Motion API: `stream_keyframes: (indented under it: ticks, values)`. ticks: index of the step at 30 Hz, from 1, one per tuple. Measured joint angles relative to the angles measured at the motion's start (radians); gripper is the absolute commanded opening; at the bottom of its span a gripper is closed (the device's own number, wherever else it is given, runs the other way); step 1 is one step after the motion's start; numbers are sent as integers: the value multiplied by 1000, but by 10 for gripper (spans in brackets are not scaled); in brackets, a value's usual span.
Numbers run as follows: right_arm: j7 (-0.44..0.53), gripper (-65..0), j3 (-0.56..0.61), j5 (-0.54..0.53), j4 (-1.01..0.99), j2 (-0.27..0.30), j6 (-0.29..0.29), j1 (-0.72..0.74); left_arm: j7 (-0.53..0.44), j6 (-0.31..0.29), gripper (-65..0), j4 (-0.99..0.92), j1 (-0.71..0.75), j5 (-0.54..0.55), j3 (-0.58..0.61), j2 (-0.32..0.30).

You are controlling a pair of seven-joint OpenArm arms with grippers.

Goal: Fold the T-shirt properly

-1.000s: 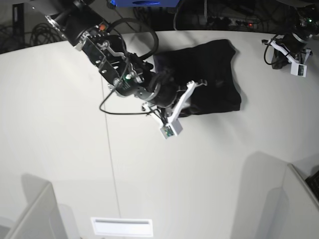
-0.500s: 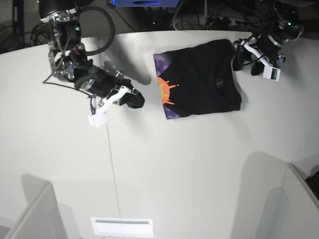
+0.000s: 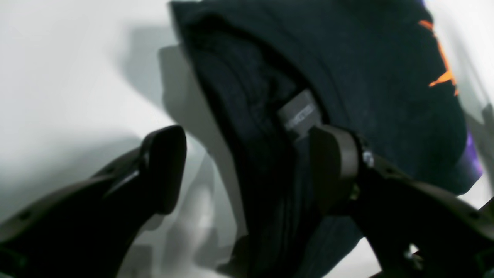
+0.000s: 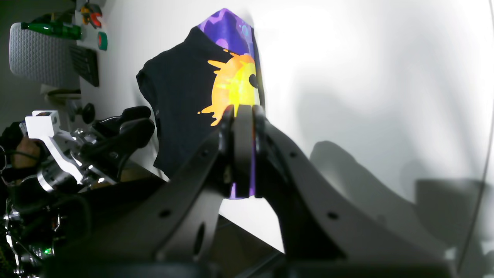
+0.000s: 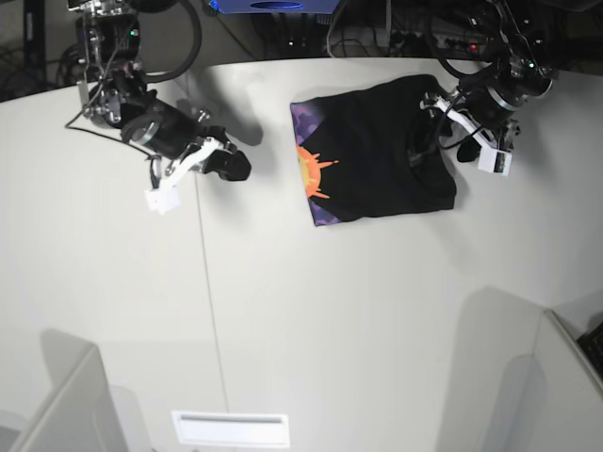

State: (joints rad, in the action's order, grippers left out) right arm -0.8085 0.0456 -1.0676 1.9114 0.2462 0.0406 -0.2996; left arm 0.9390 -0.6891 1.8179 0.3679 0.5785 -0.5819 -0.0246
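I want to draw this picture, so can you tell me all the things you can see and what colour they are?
T-shirt: one, black with an orange and purple print, folded, far middle of the table.
Table: one, white, under everything.
White slot plate: one, near edge of the table.
Green bottle: one, beyond the table, in the right wrist view.
Left gripper: one, black, jaws open astride the T-shirt's edge by the neck label.
Right gripper: one, black, shut, empty, over bare table away from the T-shirt.
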Motion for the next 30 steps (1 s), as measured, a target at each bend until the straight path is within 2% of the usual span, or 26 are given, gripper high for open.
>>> stream_keyframes:
  ticks: [6,12,14,16,18,19,23,28,30]
  values:
    - [0,-650,2,0,0,0,0,0,-14,2,-171,-156,-53,2,-1,0]
    - [0,-650,2,0,0,0,0,1,-41,-7,-171,-212,-70,29,-2,-1]
    - [0,-650,2,1,0,0,0,2,-54,-8,-173,-228,-76,30,24,-7]
    - [0,-650,2,0,0,0,0,1,-65,15,-189,-243,-82,42,65,-12]
    - [0,-650,2,0,0,0,0,0,-77,50,-270,-252,-83,53,82,-12]
    - [0,-650,2,0,0,0,0,0,-79,57,-334,-257,-83,54,82,-11]
    - [-1,-650,-1,1,0,0,0,-21,-64,69,-648,-266,-82,57,82,-11]
    - [5,-650,-5,0,0,6,0,-37,-59,110,-650,-264,-82,63,121,-49]
    - [3,-650,-2,-3,0,24,0,-38,-58,128,-650,-264,-82,64,138,-59]
